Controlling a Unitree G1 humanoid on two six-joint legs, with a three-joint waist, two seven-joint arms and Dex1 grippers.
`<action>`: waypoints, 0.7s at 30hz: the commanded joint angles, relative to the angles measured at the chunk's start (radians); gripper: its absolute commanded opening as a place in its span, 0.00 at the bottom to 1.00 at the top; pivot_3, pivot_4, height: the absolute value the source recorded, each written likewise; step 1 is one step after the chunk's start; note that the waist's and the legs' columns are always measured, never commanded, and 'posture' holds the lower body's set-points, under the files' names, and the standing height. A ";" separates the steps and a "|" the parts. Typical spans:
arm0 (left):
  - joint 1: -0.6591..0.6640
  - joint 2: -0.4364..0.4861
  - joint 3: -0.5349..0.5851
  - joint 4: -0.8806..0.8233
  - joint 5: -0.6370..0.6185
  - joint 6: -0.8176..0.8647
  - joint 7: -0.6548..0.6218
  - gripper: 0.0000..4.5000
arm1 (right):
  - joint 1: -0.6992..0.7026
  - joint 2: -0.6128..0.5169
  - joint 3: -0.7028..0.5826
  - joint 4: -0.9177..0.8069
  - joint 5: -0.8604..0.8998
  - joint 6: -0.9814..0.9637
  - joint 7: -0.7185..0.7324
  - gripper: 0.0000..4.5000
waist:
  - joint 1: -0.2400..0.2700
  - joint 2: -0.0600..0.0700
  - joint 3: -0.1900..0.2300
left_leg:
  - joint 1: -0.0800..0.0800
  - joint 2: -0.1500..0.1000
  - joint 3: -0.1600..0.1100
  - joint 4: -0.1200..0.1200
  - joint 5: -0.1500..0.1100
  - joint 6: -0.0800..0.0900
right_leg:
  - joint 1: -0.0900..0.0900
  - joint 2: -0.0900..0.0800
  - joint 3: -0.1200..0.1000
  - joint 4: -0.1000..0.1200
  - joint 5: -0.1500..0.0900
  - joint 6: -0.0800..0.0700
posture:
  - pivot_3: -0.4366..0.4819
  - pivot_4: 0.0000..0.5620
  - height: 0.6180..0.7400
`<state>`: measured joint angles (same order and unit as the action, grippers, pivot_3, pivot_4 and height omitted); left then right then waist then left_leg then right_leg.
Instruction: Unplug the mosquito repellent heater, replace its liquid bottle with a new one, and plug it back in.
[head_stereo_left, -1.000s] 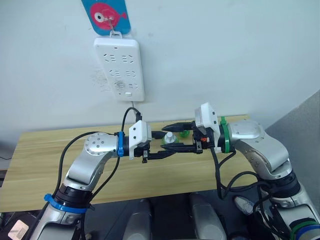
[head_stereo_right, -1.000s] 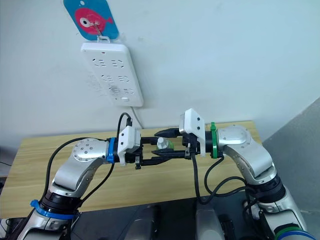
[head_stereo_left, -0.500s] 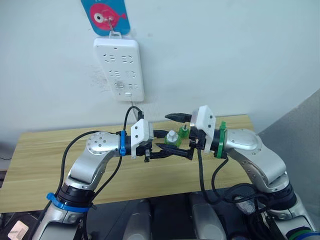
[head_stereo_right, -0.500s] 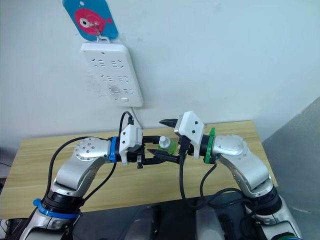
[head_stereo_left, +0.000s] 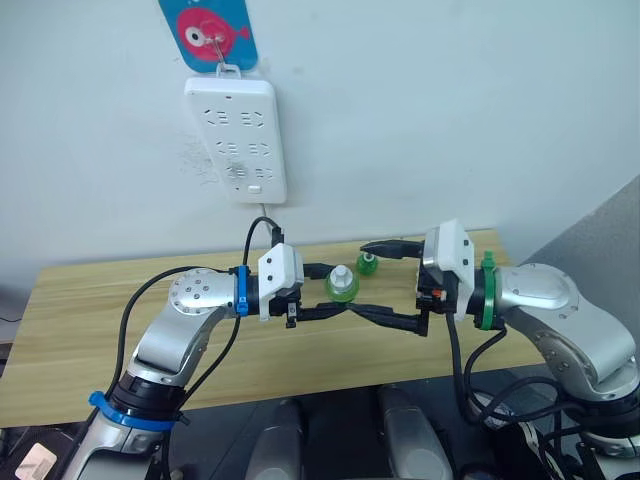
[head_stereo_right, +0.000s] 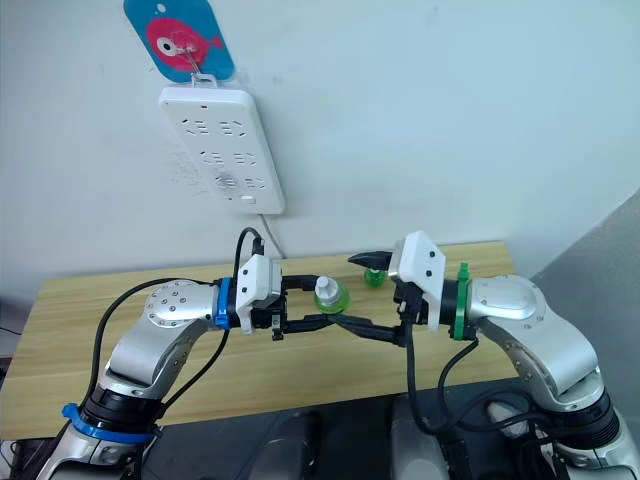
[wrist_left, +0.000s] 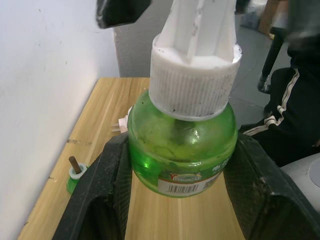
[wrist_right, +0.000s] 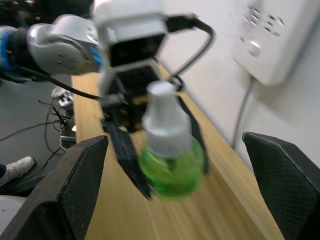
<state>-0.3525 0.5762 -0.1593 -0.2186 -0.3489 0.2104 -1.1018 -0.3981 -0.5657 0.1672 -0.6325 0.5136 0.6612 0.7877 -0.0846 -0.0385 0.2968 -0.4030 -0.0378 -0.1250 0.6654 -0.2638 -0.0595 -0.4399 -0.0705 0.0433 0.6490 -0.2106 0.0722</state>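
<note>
- A pale wall backs a wooden worktop; a white power strip hangs from a hook at about 11 o'clock above the arms, every socket bare.
- The left pincer is clamped on a green liquid bottle with a white ribbed cap, held upright above the worktop.
- The right pincer stands wide, its fingers on either side of the bottle and apart from it.
- A second small green bottle stands near the wall, at 1 o'clock from the held one.
- The heater itself I can't make out for sure; a white edge shows behind the bottle in the left wrist view.
- Risk, as I judge it: the grip is on the rounded belly, so a sideways nudge from the right fingers could twist or drop the bottle.
- The cap may still need removing; forcing it one-handed could spill liquid.
</note>
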 joint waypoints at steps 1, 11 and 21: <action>-0.005 -0.006 0.004 -0.014 -0.002 -0.021 0.003 0.50 | -0.038 0.061 0.051 0.020 -0.082 -0.054 -0.080 1.00 | -0.001 0.000 0.000 | 0.000 0.000 0.000 0.000 0.000 0.000 | 0.000 0.000 0.000 0.000 0.000 0.000 | 0.33 0.43 1.00; 0.009 -0.003 0.006 -0.021 0.001 -0.028 -0.004 0.50 | -0.043 0.012 -0.033 0.077 -0.056 -0.037 -0.035 1.00 | 0.003 0.000 -0.001 | 0.000 0.000 0.000 0.000 0.000 0.000 | 0.000 0.000 0.000 -0.001 0.000 0.000 | 0.33 0.43 1.00; 0.005 0.000 0.006 -0.003 0.007 -0.030 -0.010 0.50 | -0.065 -0.118 -0.078 -0.050 0.139 0.088 0.051 1.00 | -0.003 0.000 -0.002 | 0.001 0.001 0.001 0.000 0.000 0.001 | 0.001 0.001 0.001 0.000 0.000 0.000 | 0.31 0.43 1.00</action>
<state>-0.3457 0.5744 -0.1589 -0.2137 -0.3350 0.2037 -1.1054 -0.4274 -0.6984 0.0968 -0.6448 0.6246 0.7328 0.8635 -0.0879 -0.0380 0.2951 -0.4023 -0.0370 -0.1237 0.6652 -0.2641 -0.0589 -0.4393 -0.0699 0.0440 0.6487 -0.2106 0.0723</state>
